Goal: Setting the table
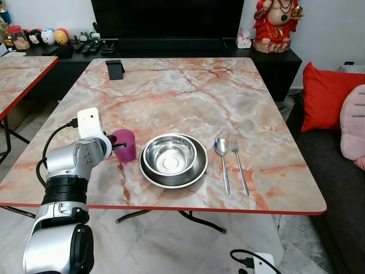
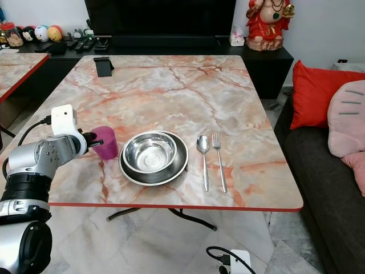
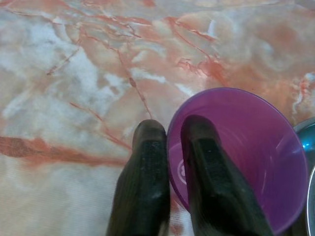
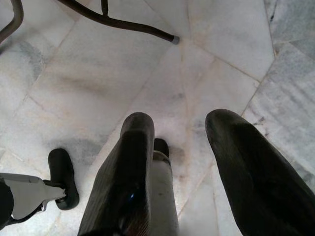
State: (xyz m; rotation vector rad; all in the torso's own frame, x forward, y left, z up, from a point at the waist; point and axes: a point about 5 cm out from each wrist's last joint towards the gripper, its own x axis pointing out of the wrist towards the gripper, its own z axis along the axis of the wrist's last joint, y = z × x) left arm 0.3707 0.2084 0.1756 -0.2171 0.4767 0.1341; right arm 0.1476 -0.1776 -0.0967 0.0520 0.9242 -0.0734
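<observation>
My left gripper (image 3: pixel 170 147) pinched the purple cup (image 1: pixel 125 144) rim on the marble table (image 1: pixel 188 91), steel bowl (image 1: pixel 169 154) in plate (image 1: pixel 197 173) beside it, spoon (image 1: pixel 221 149), fork (image 1: pixel 237 160), my right gripper (image 4: pixel 179 142) spread above floor.

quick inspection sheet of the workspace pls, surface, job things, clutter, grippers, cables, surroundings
surface: marble-pattern table, red edge.
job's things: purple cup upright, left of steel bowl nested in steel plate; spoon and fork side by side to the right.
clutter: black phone stand at the far edge.
grippers: left gripper pinches the cup's rim, one finger inside, one outside; right gripper open, hanging over the floor.
cables: black cable on the left arm; another on the right arm.
surroundings: sofa with red cushion, TV cabinet, red statue.
</observation>
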